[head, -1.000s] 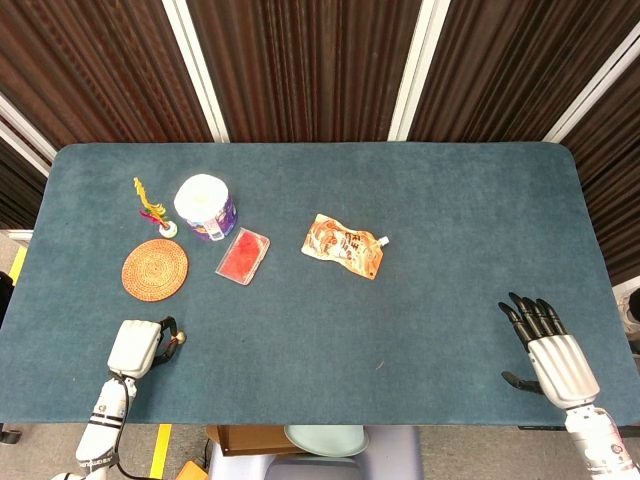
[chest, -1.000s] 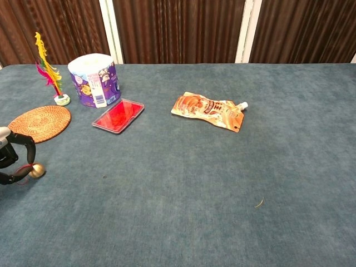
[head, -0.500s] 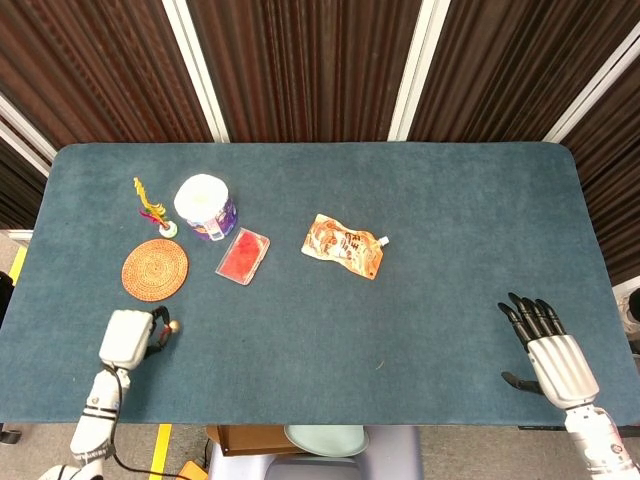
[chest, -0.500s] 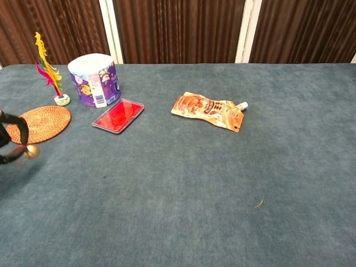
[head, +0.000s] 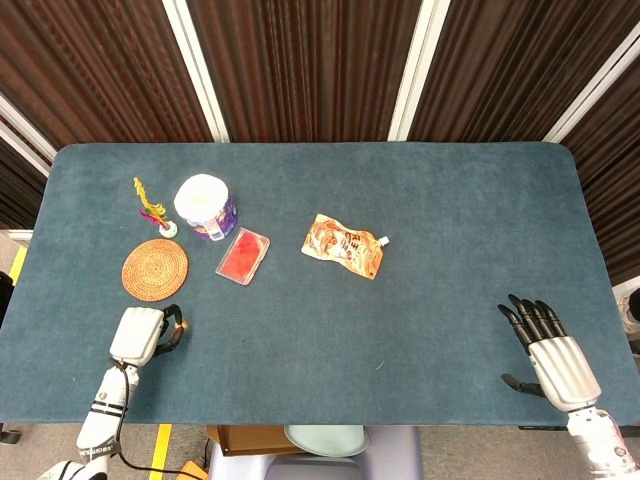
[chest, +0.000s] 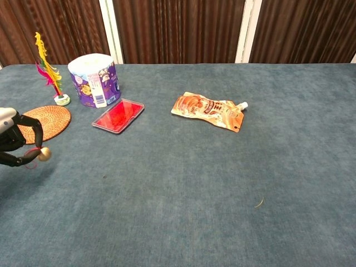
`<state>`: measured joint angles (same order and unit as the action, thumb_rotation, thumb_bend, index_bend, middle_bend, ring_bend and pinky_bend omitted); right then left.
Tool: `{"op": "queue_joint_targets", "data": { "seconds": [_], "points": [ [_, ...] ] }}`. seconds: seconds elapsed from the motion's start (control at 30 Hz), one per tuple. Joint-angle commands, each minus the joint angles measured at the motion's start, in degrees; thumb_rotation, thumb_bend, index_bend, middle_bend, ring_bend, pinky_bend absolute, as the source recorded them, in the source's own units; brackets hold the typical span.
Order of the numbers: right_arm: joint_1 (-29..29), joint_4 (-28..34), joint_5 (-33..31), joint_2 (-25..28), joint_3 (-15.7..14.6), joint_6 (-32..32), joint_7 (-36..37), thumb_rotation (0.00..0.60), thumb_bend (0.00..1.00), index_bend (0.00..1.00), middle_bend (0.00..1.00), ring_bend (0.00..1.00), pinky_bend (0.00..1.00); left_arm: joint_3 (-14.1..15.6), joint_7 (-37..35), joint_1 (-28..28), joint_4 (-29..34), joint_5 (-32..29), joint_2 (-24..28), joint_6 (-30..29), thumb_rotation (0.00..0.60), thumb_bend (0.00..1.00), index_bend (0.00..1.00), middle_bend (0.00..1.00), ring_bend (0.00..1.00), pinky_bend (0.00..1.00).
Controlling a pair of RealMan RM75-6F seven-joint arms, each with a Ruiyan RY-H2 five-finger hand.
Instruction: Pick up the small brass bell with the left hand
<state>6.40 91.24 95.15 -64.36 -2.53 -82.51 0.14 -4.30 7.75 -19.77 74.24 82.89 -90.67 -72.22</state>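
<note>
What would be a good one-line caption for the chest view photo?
Left hand holds a small brass bell beside a woven coaster on the blue table.

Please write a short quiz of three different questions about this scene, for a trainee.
1. True or false: the left hand holds the bell.
2. What lies nearest the coaster? A) pouch B) red case C) feather toy
3. Fill in: the right hand holds ____.

Key: 1 true; 2 C; 3 nothing
</note>
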Motion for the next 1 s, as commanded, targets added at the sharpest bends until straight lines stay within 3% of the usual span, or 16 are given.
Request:
{"op": "queue_joint_targets", "data": {
  "seconds": [0.03,0.5,1.0],
  "points": [
    [0.0,0.0,-0.1,0.0,0.0,0.1,0.1,0.6,0.18,0.0,0.0,0.0,0.0,1.1,0.8,-0.1,0.9,1.0,0.1,0.4,0.6,0.41,0.7,1.0,1.0,1.0],
    [0.2,0.0,0.0,0.0,-0.1,0.5,-0.1,0.6,0.18,0.0,0.0,0.0,0.0,2.1,2.0,-0.7,-1.1,0.6,-1.5,1.9,0.6,0.41,0.67,1.0,1.0,1.0],
    [0.0,0.7,-0.4,0.4,-0.2,0.6,-0.6,0.6,0.18,0.0,0.0,0.0,0.0,3.1,1.7,-0.3,1.2,0.8,0.4,2.0,0.6,0.41,0.29,1.0,1.0,1.0]
  ]
}}
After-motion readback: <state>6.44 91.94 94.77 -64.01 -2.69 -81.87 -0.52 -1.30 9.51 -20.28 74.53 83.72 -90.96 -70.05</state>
